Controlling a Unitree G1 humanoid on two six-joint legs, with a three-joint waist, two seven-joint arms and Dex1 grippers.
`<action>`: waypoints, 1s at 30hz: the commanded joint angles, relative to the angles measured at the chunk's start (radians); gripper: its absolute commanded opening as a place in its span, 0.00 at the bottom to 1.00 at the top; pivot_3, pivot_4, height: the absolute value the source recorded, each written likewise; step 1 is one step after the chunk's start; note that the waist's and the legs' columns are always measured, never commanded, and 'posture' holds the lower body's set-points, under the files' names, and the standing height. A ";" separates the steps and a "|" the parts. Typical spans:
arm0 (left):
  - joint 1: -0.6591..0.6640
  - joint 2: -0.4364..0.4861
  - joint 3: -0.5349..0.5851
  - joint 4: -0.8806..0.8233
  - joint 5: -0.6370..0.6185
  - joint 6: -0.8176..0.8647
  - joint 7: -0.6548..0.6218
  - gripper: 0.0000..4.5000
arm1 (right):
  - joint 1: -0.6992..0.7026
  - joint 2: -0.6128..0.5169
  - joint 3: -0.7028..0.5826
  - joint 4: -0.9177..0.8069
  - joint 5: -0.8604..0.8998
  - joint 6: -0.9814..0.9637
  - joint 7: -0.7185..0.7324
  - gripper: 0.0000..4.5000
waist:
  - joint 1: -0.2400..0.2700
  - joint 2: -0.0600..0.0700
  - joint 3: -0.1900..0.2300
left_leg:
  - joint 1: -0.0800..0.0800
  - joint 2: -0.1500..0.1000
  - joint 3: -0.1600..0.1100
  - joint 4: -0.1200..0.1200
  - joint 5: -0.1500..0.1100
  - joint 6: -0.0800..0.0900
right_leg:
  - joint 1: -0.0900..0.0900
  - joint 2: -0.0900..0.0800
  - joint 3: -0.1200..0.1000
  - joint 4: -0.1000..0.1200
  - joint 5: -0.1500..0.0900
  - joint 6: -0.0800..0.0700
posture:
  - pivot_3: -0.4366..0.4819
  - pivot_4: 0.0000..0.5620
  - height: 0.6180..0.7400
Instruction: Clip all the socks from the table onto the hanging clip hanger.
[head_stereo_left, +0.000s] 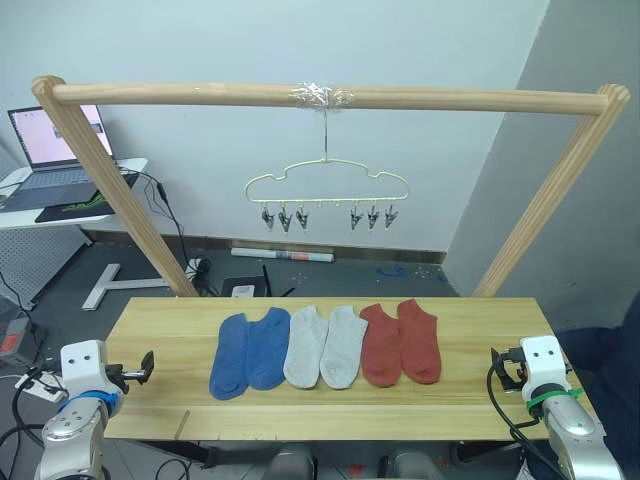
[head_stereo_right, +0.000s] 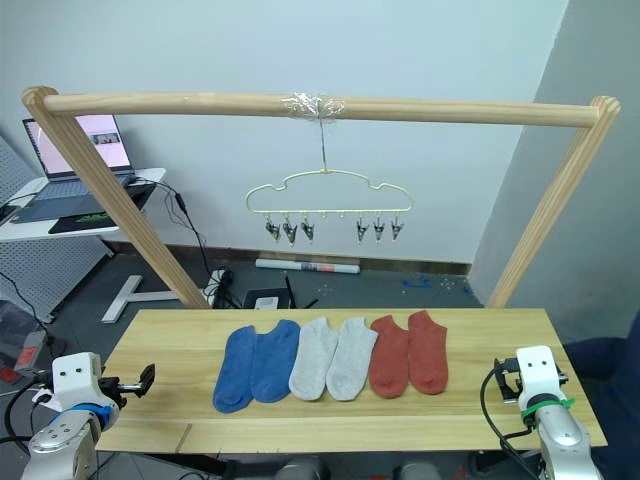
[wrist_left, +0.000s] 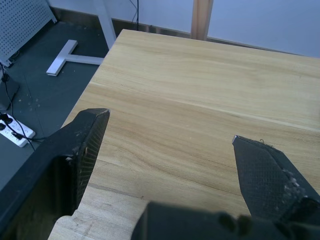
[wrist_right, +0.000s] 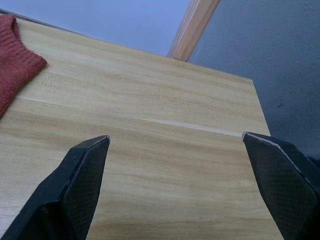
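Six socks (head_stereo_left: 325, 347) untouched on the table (head_stereo_left: 160, 320); nothing clipped. Your left gripper (wrist_left: 170, 145) and right gripper (wrist_right: 175, 145) are wide open, empty. Reach 12 o'clock, then lift to the clip hanger (head_stereo_left: 327, 185).

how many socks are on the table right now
6, side by side in one row mid-table, none clipped: from the robot's left, blue, blue, grey, grey, rust red, rust red. None appears hidden.

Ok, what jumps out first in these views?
A row of six socks lies mid-table, blue toward the robot's left, grey in the middle, rust red toward its right. Above hangs the pale clip hanger, all clips empty, from a wooden pole frame. Both tools, left and right, are open at the table's ends.
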 joint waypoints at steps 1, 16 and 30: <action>-0.007 0.011 0.035 -0.025 -0.028 -0.012 -0.012 1.00 | -0.012 -0.008 -0.018 -0.030 -0.002 -0.006 -0.013 0.99 | 0.000 0.000 0.000 | 0.000 0.000 0.000 0.000 0.000 0.000 | 0.000 0.000 0.000 0.000 0.000 0.000 | 0.63 0.12 1.00; 0.024 0.029 0.057 -0.144 -0.079 0.048 -0.104 1.00 | 0.001 0.003 -0.010 -0.072 -0.018 -0.003 -0.034 0.99 | -0.005 -0.002 0.024 | -0.002 0.001 0.000 -0.001 -0.002 -0.002 | -0.001 -0.001 0.000 0.000 -0.004 0.000 | 0.62 0.15 1.00; 0.083 -0.011 0.065 -0.555 -0.218 0.248 -0.132 1.00 | -0.012 0.032 0.013 -0.213 0.061 0.079 0.043 0.99 | -0.008 -0.003 0.029 | -0.002 0.006 0.000 -0.001 -0.002 -0.003 | -0.001 -0.001 0.000 0.000 -0.004 0.000 | 0.59 0.15 1.00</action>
